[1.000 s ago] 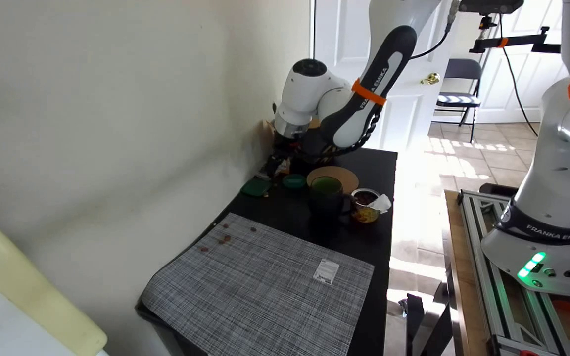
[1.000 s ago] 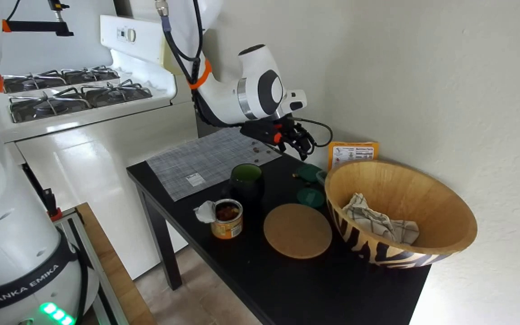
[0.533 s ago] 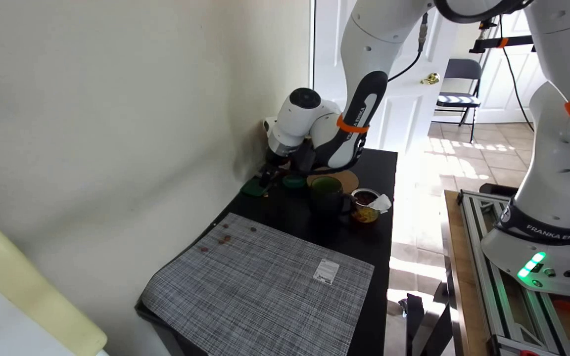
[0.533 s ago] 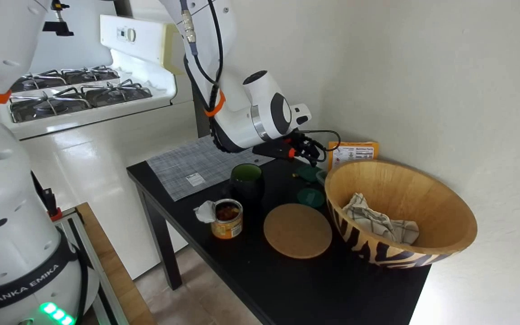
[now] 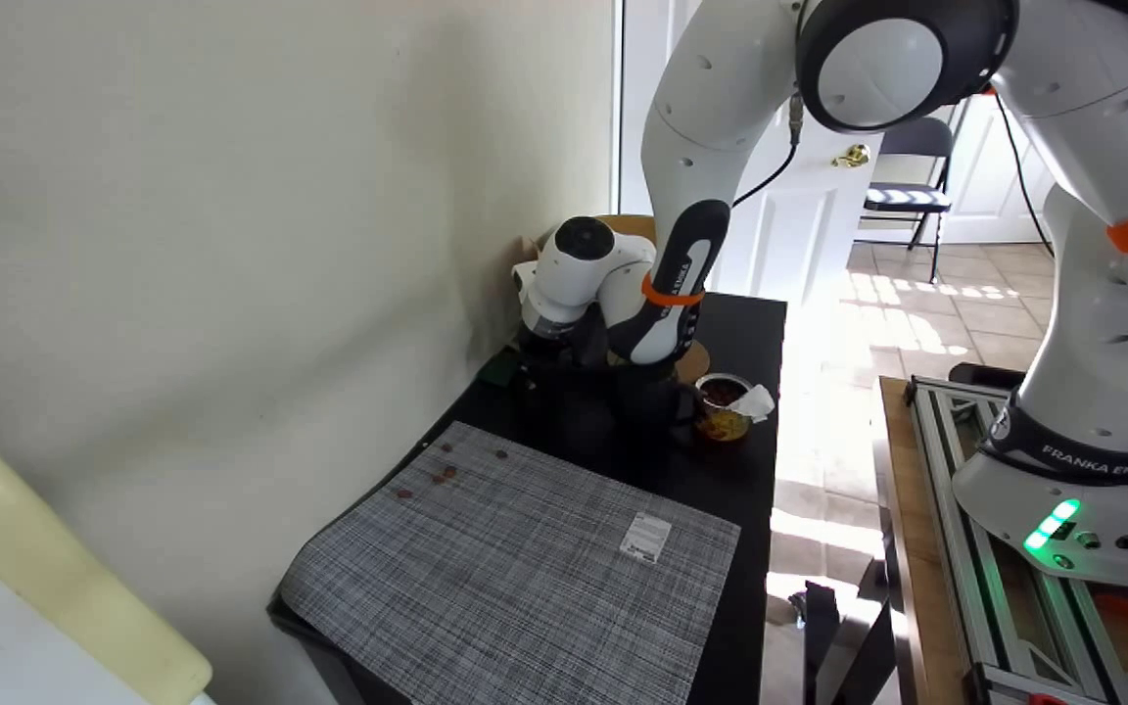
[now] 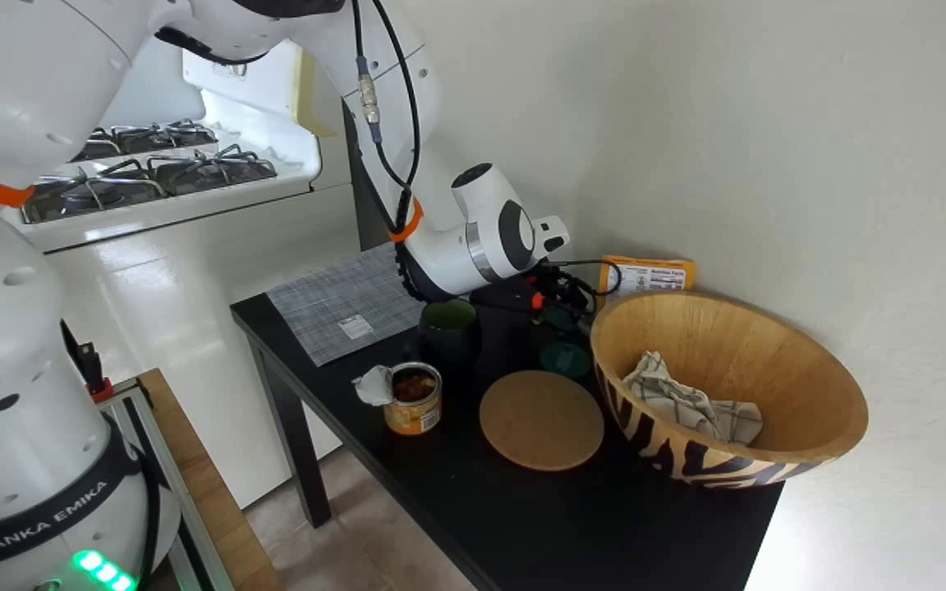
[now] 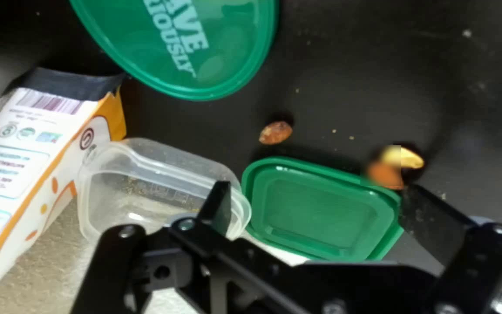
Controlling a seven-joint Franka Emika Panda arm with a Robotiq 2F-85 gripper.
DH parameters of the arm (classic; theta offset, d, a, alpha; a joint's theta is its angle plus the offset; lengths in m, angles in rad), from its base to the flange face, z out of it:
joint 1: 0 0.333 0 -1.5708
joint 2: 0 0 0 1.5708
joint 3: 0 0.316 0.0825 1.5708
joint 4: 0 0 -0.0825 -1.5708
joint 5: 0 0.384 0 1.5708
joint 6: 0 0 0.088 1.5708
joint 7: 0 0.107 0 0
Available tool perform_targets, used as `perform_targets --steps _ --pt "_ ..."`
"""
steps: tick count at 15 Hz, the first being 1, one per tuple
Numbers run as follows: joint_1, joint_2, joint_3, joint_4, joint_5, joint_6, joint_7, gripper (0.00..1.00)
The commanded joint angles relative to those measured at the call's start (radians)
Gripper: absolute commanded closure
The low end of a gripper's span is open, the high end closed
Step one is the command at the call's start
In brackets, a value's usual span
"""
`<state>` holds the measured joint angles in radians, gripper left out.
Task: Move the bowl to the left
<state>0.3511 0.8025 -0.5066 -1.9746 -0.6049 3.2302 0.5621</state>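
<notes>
By the wall sits the big bowl. The gripper is spread wide, holding nothing. The green mug stands near the can. This seems the reaching step; next, go pinch the rectangular green lid.

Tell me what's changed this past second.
The white robot arm has come down toward the black table. Its black fingers stand apart, a green rectangular plastic lid between them in the wrist view; no grip or release shows. In an exterior view, the white, orange-edged packet shifted slightly right. The round orange-labelled metal can, round brown cork disc and grey woven placemat stayed put.
</notes>
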Motion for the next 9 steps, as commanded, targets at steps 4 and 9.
perform_targets --steps 4,9 --pt "0.104 0.061 -0.113 0.024 0.059 0.057 0.05 0.0" --pt "0.137 0.112 -0.163 0.039 0.131 0.065 0.069 0.0"
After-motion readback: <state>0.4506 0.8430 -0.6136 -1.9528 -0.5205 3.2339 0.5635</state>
